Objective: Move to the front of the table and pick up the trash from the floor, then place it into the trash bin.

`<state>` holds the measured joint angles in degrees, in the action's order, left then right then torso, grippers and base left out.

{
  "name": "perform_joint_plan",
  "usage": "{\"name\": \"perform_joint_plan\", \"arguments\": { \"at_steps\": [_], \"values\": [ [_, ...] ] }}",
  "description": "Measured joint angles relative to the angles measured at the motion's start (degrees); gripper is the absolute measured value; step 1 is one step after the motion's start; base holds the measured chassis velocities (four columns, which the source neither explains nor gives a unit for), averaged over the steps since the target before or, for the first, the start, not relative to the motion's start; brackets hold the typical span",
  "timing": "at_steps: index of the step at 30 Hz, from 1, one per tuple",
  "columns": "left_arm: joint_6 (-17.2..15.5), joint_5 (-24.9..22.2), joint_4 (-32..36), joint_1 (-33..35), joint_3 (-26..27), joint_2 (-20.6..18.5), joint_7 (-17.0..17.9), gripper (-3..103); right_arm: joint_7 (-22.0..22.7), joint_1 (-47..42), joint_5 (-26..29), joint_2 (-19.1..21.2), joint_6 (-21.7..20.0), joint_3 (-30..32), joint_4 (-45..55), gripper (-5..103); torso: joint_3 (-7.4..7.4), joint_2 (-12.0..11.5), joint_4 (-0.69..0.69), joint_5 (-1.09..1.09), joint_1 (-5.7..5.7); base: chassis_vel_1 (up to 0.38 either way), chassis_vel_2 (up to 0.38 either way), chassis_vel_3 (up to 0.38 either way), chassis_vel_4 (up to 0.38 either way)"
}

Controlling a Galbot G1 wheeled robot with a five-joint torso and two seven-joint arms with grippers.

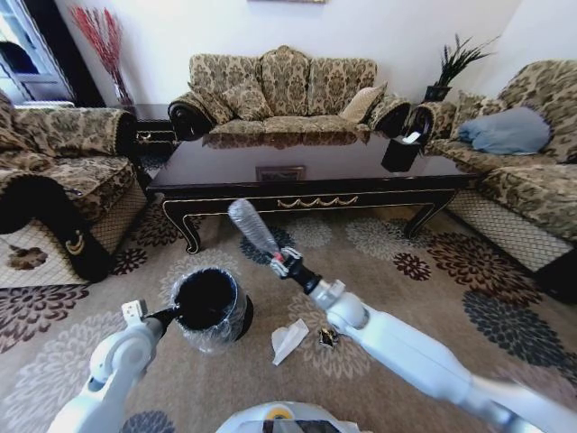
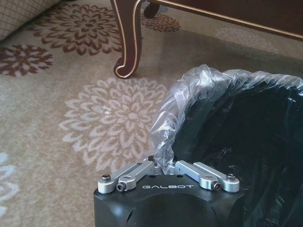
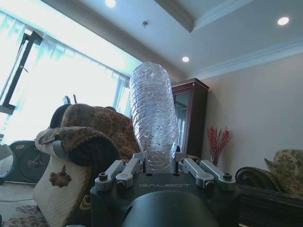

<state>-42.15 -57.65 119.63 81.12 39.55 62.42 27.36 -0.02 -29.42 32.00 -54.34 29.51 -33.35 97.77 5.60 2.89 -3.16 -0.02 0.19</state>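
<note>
Right fingers clenched on a clear bottle [image 1: 253,227], left fingers pinching the bin's rim.

The right gripper [image 3: 161,166] grasps the bottle near its red-capped end, body pointing up and away, held in the air between the bin [image 1: 209,307] and the bench [image 1: 297,167]. The bottle looks empty, light, thin-walled and ribbed: it would likely crush and slip under a hard squeeze, so the stiffer neck is the sound place to hold it. The left gripper [image 2: 165,166] is closed on the bin's crinkly bag liner [image 2: 189,101] at the rim; that film is soft and could tear or pull loose. On the carpet beside the bin lie a folded white paper [image 1: 288,340] and a small dark wrapper [image 1: 328,337], both flimsy.
</note>
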Motion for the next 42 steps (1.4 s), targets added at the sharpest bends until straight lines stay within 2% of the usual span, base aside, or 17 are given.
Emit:
{"name": "perform_joint_plan", "arguments": {
  "at_steps": [2,4,6,7,11,16,20,21,24,27,29,32,33,36,39,40,42],
  "values": [
    [0.0,-0.27,-0.42,-0.59,0.0,0.43,0.22,2,0.32,2.55,0.74,-2.69,0.38,-3.4,-2.74,27,0.0,0.0,0.0,0.01,0.0,0.0,0.0,0.0,0.0],
    [0.0,-0.44,-0.6,-0.89,0.0,0.56,0.3,2,0.37,3.29,0.84,-3.74,0.53,-4.4,-3.59,27,0.0,0.0,0.01,0.01,0.0,0.0,0.0,0.0,0.0],
    [-0.01,-0.87,-1.23,-1.71,-0.04,0.7,0.39,2,0.44,5.07,0.96,-7.48,0.85,-7.4,-6.35,27,0.0,0.0,0.0,0.0,0.0,0.0,0.0,0.0,0.0],
    [-0.01,-0.87,-1.23,-1.71,-0.04,0.7,0.39,2,0.44,5.07,0.96,-7.48,0.85,-7.4,-6.35,27,0.0,0.0,0.0,0.0,0.0,0.0,0.0,0.0,0.0],
    [-0.01,-2.47,-1.41,-2.23,1.21,0.68,0.95,2,0.48,7.09,0.84,-16.17,1.44,-12.52,-11.53,27,-0.01,-0.01,0.04,0.01,0.0,0.0,0.0,0.0,0.0],
    [0.0,-3.69,-1.35,-2.86,1.67,0.53,1.26,2,1.26,6.9,0.42,-19.68,1.44,-14.04,-13.52,27,-0.01,-0.01,0.0,0.01,0.0,0.0,0.0,0.0,0.0],
    [0.0,-3.99,-1.04,-2.71,1.88,0.44,1.39,2,1.49,6.62,-0.35,-20.18,1.39,-14.58,-14.39,27,-0.01,-0.01,-0.01,0.0,0.0,0.0,0.0,0.0,0.0],
    [-0.01,-4.05,-0.72,-2.42,2.04,0.36,1.41,2,1.61,6.39,-0.68,-19.9,1.24,-14.77,-14.53,24,-0.01,-0.01,0.0,0.01,0.0,0.0,0.0,0.0,0.0],
    [-0.01,-4.05,-0.21,-1.92,2.24,0.17,1.42,2,2.17,5.88,-1.03,-19.03,0.71,-14.82,-14.47,27,-0.01,-0.01,0.0,0.01,0.0,0.0,0.0,0.0,0.0],
    [-0.01,-4.06,0.21,-1.62,2.29,0.12,1.42,2,2.68,5.4,-1.29,-18.13,0.29,-14.46,-14.25,42,-0.01,-0.01,-0.01,0.01,0.0,0.0,0.0,0.0,0.0],
    [-0.01,-4.06,0.28,-1.58,2.3,0.12,1.43,2,2.8,5.36,-1.32,-17.93,0.21,-14.35,-14.21,42,-0.01,-0.01,-0.01,0.02,0.0,0.0,0.0,0.0,0.0],
    [-0.01,-4.04,0.54,-1.45,2.34,0.12,1.51,2,3.29,5.69,-1.38,-17.07,-0.25,-14.13,-13.58,59,-0.01,-0.01,0.0,0.02,0.0,0.0,0.0,0.0,0.0],
    [-0.01,-4.04,0.54,-1.45,2.34,0.12,1.51,2,3.29,5.69,-1.38,-17.07,-0.25,-14.13,-13.58,59,-0.01,-0.01,0.0,0.02,0.0,0.0,0.0,0.0,0.0],
    [0.0,-3.95,0.61,-1.26,2.53,0.11,1.52,2,3.53,6.15,-1.36,-16.12,-0.47,-14.02,-12.75,75,-0.01,-0.01,0.0,0.02,0.0,0.0,0.0,0.0,0.0],
    [-0.01,-3.91,0.61,-1.17,2.66,0.01,1.54,2,3.56,6.28,-1.35,-15.48,-0.55,-13.92,-12.31,80,-0.01,-0.01,0.01,0.02,0.0,0.0,0.0,0.0,0.0],
    [0.0,-3.87,0.61,-1.12,2.76,-0.1,1.56,2,3.6,6.28,-1.33,-14.8,-0.63,-13.81,-11.8,90,-0.01,-0.01,0.01,0.02,0.0,0.0,0.0,0.0,0.0],
    [0.0,-3.89,0.62,-1.09,2.83,-0.17,1.58,2,3.65,6.28,-1.32,-14.22,-0.67,-13.68,-11.39,90,-0.01,-0.01,0.01,0.02,0.0,0.0,0.0,0.0,0.0]
  ]
}}
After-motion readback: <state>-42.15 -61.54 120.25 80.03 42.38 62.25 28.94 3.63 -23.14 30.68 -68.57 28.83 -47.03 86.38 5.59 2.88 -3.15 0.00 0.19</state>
